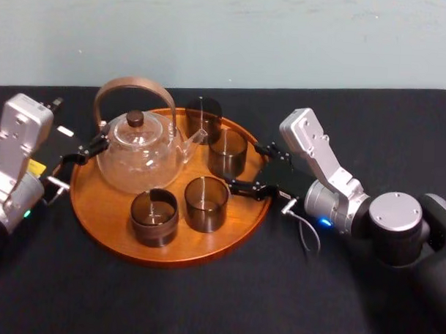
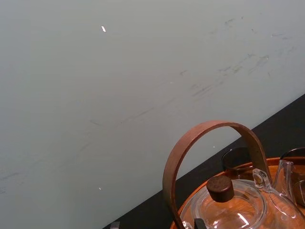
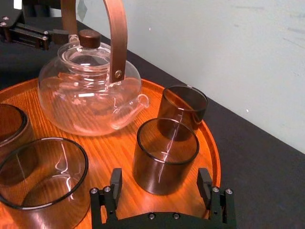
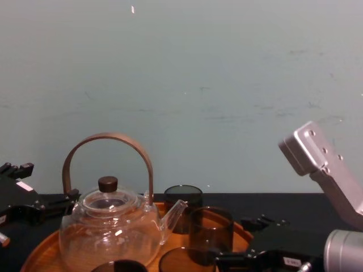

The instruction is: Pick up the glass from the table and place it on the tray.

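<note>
**Wood, glass and matt black**

The tray (image 1: 103, 229) is showing smooth orange-brown wood with a soft satin sheen and faint grain. The table (image 1: 203, 305) is looking matt black and cloth-like, giving back no shine. The teapot (image 1: 139, 160) is gleaming as clear glossy glass, while its bent handle (image 1: 134, 83) and lid knob (image 1: 135, 119) are looking like dark wood. The glasses (image 1: 206, 203) are glinting, smoky brown and smooth. The right gripper (image 3: 160, 183) is showing matt black fingers (image 3: 116, 181) with small metal screws (image 3: 148, 216). Its arm housing (image 1: 322, 156) is shining like brushed silver metal.
</note>
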Motion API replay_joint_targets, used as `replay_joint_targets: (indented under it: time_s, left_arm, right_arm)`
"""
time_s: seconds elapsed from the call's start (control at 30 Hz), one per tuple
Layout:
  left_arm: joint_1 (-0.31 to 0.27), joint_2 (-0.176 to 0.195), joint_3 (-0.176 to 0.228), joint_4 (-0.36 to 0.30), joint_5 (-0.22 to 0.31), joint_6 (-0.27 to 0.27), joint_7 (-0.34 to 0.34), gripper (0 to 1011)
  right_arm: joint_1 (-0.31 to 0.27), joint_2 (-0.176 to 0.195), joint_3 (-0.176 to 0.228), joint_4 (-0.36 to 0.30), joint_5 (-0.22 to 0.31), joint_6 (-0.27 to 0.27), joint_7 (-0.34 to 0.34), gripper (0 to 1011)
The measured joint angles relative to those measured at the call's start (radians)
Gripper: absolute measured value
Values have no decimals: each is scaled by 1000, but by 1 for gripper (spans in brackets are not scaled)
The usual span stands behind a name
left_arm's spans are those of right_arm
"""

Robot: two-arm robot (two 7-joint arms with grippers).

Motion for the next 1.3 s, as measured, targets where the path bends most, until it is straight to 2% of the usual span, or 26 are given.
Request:
replay_joint_targets:
  time_s: [0.27, 0.63, 0.77, 0.8, 0.93, 1.13, 1.3]
  left_arm:
    - [0, 0, 0, 0, 0, 0, 0, 1009]
    - [0, 0, 0, 0, 0, 0, 0, 1010]
    - [0, 0, 0, 0, 0, 0, 0, 1010]
    - [0, 0, 0, 0, 0, 0, 0, 1009]
    - [0, 0, 0, 0, 0, 0, 0, 1010]
    - [0, 0, 0, 0, 0, 0, 0, 1010]
    - [0, 0, 0, 0, 0, 0, 0, 1009]
  right_arm:
    - [-14, 14, 5, -16, 7, 0, 1, 1002]
    - [-83, 69, 50, -134, 26, 13, -27, 1002]
    - [-118, 90, 80, -182, 35, 15, -50, 1002]
    - [-137, 101, 100, -207, 39, 14, -66, 1002]
    - [-165, 114, 139, -236, 47, 12, -94, 1002]
    - [-182, 117, 188, -245, 44, 8, -140, 1002]
    - [-182, 106, 222, -229, 26, -1, -175, 1002]
